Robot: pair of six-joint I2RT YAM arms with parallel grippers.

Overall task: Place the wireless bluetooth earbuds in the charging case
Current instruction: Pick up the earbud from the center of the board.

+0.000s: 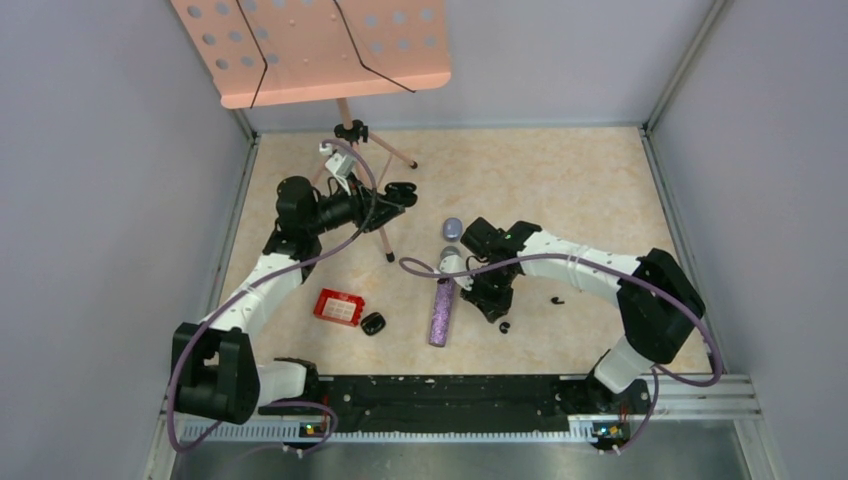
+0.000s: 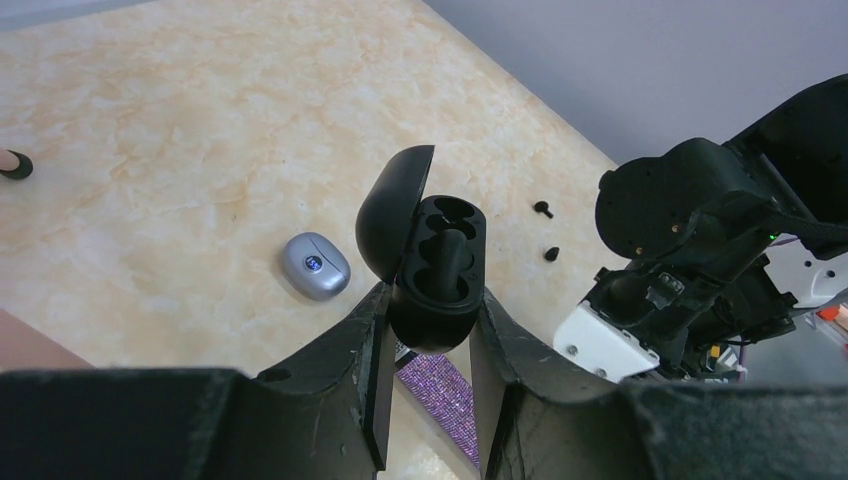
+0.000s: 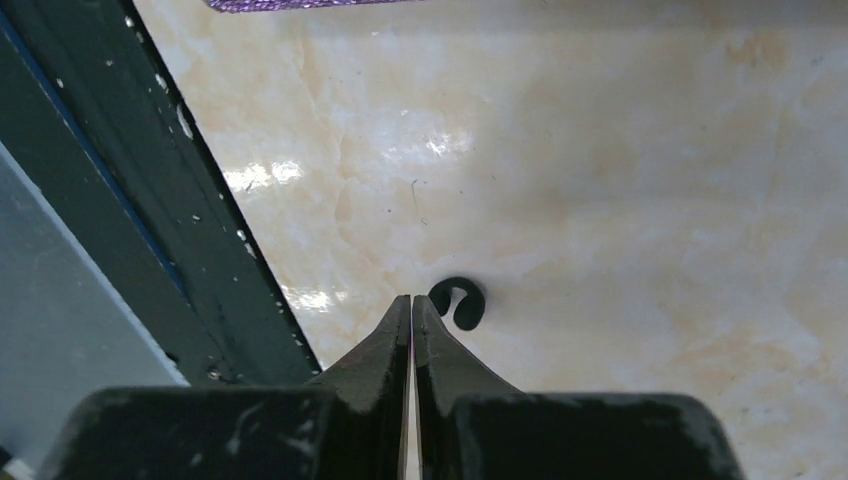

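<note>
My left gripper (image 1: 400, 192) (image 2: 432, 300) is shut on an open black charging case (image 2: 437, 262) and holds it above the table, lid (image 2: 393, 210) swung up to the left. Its wells look dark and I cannot tell whether an earbud sits in them. My right gripper (image 1: 497, 308) (image 3: 412, 298) is shut and empty, tips down at the table. A black earbud (image 3: 459, 301) (image 1: 504, 326) lies just right of the tips. A second black earbud (image 1: 556, 300) lies further right. Both show in the left wrist view (image 2: 543, 208) (image 2: 551, 254). No purple earbuds are in view.
A closed silver-purple case (image 1: 452, 228) (image 2: 316, 266) lies mid-table. A purple glitter microphone (image 1: 441, 312), a small closed black case (image 1: 373, 323) and a red box (image 1: 338, 307) lie nearer the front. A pink music stand (image 1: 310, 45) stands at the back left. A black rail (image 1: 440, 392) runs along the front.
</note>
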